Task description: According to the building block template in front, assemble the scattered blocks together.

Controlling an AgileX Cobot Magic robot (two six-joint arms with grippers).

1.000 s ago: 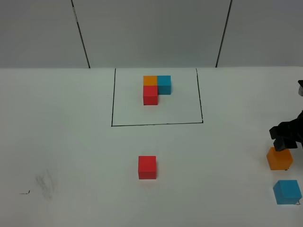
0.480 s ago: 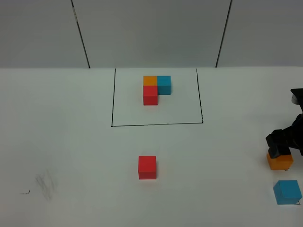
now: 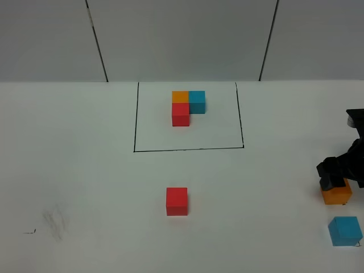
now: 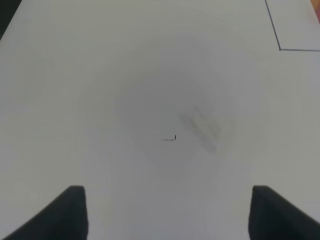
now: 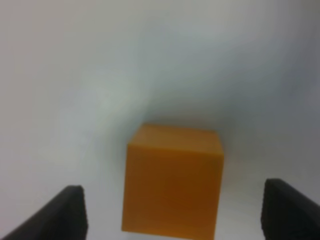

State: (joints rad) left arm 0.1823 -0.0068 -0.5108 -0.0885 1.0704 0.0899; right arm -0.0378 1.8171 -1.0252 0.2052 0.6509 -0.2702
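- Right gripper [image 5: 177, 212] jaws apart, straddling orange cube [image 5: 172, 185] on the right side of the table [image 3: 85, 170], no contact.
- Lower squarely, centre cube, close evenly on flat faces.
- Left gripper [image 4: 167, 215] apart, empty.
- Building block template [image 3: 187, 108] far centre.

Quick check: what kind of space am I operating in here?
Probably a lab test bench, not a home or factory: a plain white tabletop, a black-lined rectangle drawn around the building block template, and grey wall panels behind.
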